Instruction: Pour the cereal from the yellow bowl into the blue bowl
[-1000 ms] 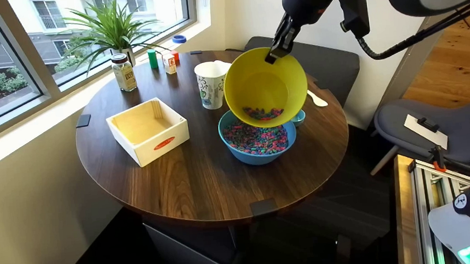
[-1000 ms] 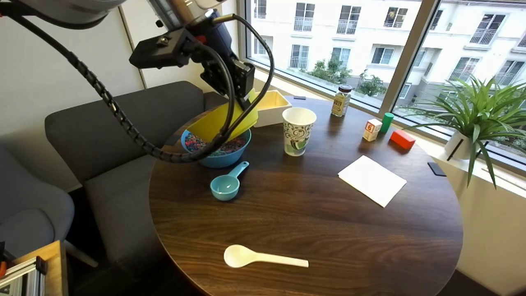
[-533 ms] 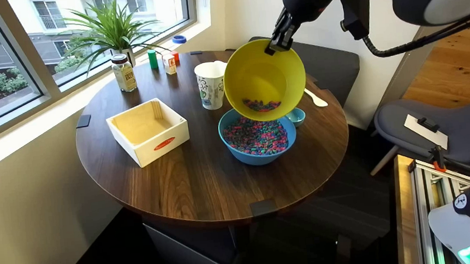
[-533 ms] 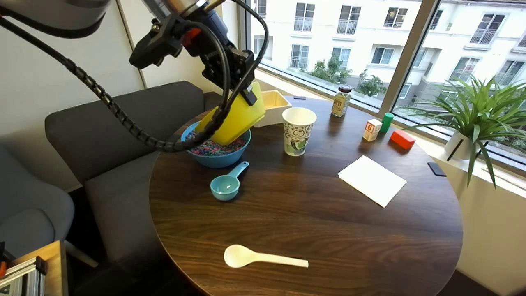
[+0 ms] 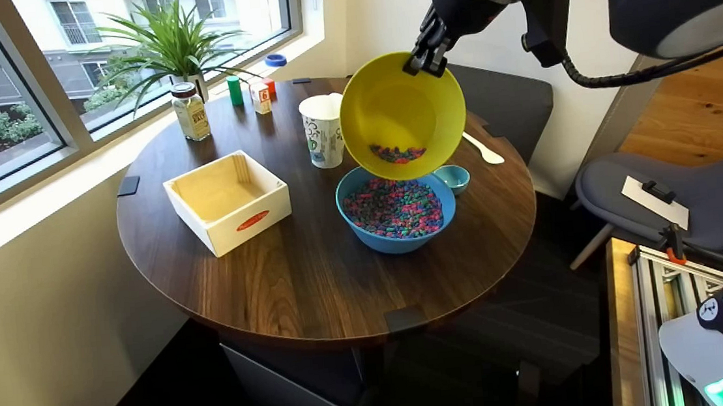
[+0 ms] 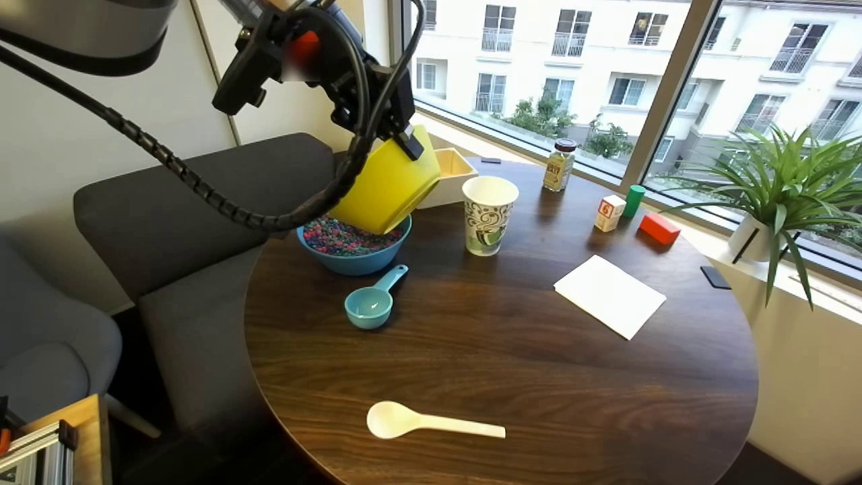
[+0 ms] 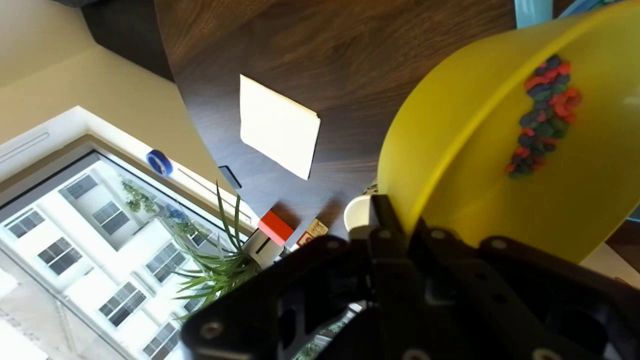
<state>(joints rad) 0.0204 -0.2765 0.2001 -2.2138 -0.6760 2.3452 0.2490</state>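
Observation:
My gripper is shut on the upper rim of the yellow bowl, with one finger inside and one outside; the wrist view shows this grip too. The yellow bowl is tilted on its side above the blue bowl, apart from it. A small heap of pink, red and dark cereal lies in the yellow bowl near its lower side. The blue bowl stands upright on the table and holds a wide layer of cereal. In an exterior view the yellow bowl hides part of the blue bowl.
A patterned paper cup stands close behind the yellow bowl. A wooden box is beside the blue bowl. A light-blue scoop, a pale spoon, white paper, a jar and small blocks are on the table.
My gripper has raised the yellow bowl and tilted it somewhat further over. More of the blue bowl's cereal shows now. A small heap stays in the yellow bowl.

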